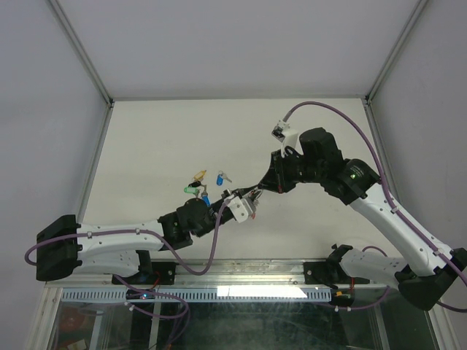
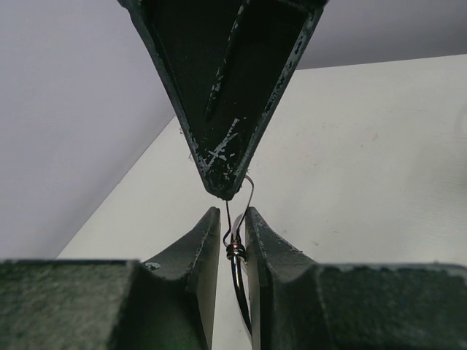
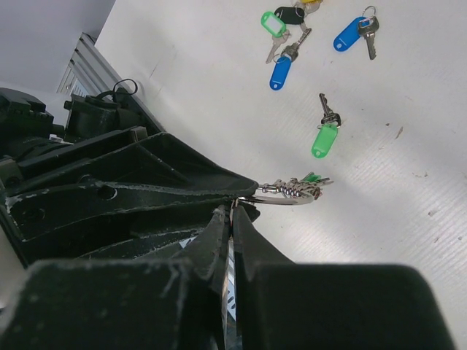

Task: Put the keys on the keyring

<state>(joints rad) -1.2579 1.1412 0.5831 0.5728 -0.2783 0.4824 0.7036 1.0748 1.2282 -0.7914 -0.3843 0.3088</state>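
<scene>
Now, keyring [image 3: 288, 193] (in right gripper [image 3: 232, 211]).

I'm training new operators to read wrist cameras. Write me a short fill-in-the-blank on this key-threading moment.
1. The right gripper has its jaws ____ on the keyring.
2. In the right wrist view, the loose key lying nearest the keyring carries a ____ tag.
3. Exactly ____ blue-tagged keys lie on the table.

Missing words: shut; green; two.
</scene>
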